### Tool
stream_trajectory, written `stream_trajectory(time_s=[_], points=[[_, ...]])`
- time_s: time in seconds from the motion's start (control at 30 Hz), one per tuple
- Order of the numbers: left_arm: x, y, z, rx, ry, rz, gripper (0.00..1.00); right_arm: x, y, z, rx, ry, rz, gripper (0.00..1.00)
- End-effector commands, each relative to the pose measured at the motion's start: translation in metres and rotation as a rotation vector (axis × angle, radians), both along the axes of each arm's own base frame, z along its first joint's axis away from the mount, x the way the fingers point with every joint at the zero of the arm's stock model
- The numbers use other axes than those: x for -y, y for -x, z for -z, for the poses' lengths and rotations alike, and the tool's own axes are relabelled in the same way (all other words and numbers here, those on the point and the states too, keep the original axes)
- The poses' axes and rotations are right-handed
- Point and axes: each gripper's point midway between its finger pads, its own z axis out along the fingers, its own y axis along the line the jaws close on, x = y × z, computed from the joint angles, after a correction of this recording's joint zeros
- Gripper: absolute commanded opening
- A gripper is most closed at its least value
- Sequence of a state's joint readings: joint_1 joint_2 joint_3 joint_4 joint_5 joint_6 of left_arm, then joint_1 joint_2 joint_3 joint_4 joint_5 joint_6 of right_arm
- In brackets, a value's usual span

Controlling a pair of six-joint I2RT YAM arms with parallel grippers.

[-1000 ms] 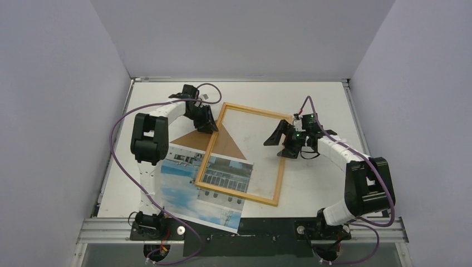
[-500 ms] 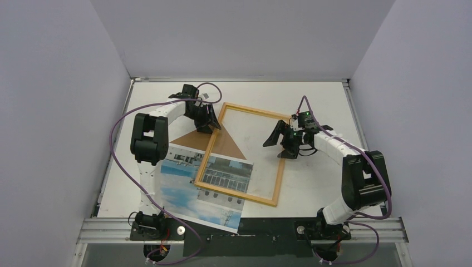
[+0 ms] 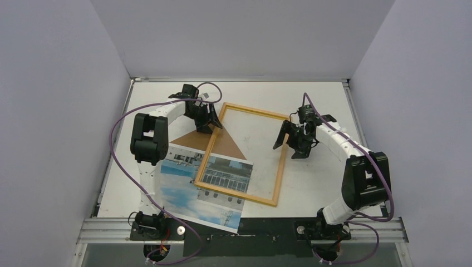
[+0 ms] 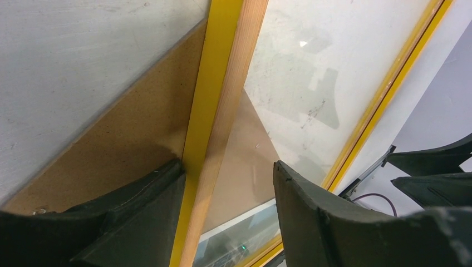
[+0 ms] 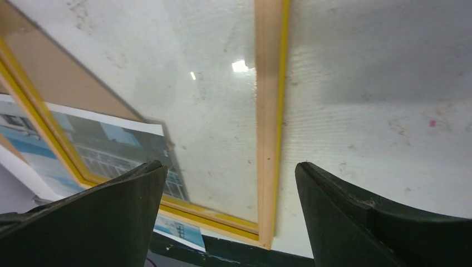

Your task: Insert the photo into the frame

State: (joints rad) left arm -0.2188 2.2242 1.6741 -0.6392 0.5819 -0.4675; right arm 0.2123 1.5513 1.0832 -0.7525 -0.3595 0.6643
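Observation:
The frame (image 3: 281,161), wood back up with yellow edges, lies tilted in the middle of the table. The photo (image 3: 183,194) lies flat at the front left, its right part under the frame's near corner and seen through it (image 5: 111,150). My left gripper (image 3: 211,123) straddles the frame's left rail (image 4: 214,139) near the far corner. It is open: one finger (image 4: 139,211) sits beside the rail and the other stands clear of it. My right gripper (image 3: 290,143) hangs wide open over the right rail (image 5: 268,111), holding nothing.
A brown backing board (image 3: 192,139) lies under the frame's left side, showing as a triangle (image 4: 128,128). A clear sheet (image 5: 217,83) with glare fills the frame opening. Pale grey walls enclose the table; a black strip (image 3: 261,225) runs along its near edge.
My left gripper's jaws have spread apart around the frame's left rail. My right gripper has shifted slightly right, still over the frame's right rail, and turned.

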Motion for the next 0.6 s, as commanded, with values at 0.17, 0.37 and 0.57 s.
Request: stream_trajectory(time_s=[0.17, 0.37, 0.57], points=[[-0.010, -0.005, 0.005, 0.025, -0.034, -0.012, 0.53, 0.006, -0.009, 0.020, 0.030, 0.056, 0.004, 0.88], [0.007, -0.006, -0.003, 0.011, 0.091, -0.002, 0.43, -0.011, -0.022, 0.036, 0.041, -0.023, -0.009, 0.88], [0.008, -0.005, -0.005, -0.002, 0.103, -0.008, 0.43, -0.017, -0.033, 0.040, 0.055, -0.053, -0.015, 0.87]])
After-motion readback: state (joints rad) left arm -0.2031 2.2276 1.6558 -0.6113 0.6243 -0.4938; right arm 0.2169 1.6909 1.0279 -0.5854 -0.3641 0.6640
